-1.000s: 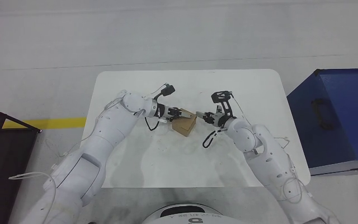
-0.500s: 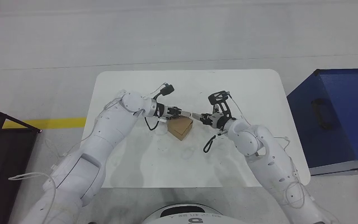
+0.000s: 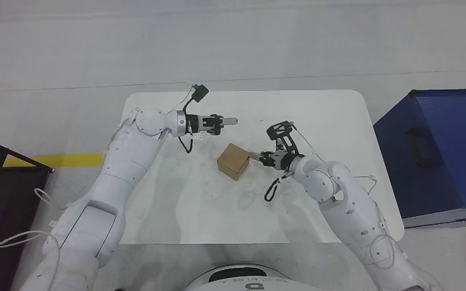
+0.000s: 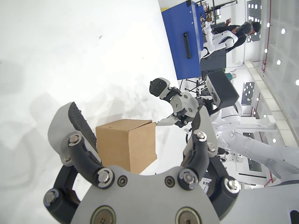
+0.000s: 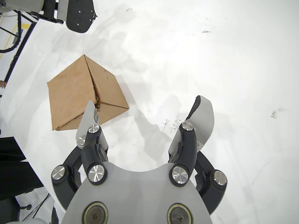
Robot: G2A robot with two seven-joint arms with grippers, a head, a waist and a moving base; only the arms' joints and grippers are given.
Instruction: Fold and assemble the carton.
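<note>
A small brown carton (image 3: 234, 161) stands closed on the white table (image 3: 175, 211), near the middle. My left gripper (image 3: 227, 120) hangs open above the table behind the carton and clear of it; the carton (image 4: 126, 141) shows between and beyond its two fingers (image 4: 78, 122). My right gripper (image 3: 261, 156) is open at the carton's right side. One fingertip (image 5: 90, 110) rests against the carton (image 5: 79, 87) where its flap seams meet; the other fingertip is over bare table. The left gripper's pad (image 5: 79, 10) shows beyond the carton.
A blue bin (image 3: 426, 167) stands off the table's right edge, and a black frame (image 3: 18, 189) off its left edge. Bare table (image 3: 313, 109) lies on all sides of the carton.
My left gripper let go of the carton and drew back toward the table's far side. The carton settled slightly left, and my right gripper stayed at its right side.
</note>
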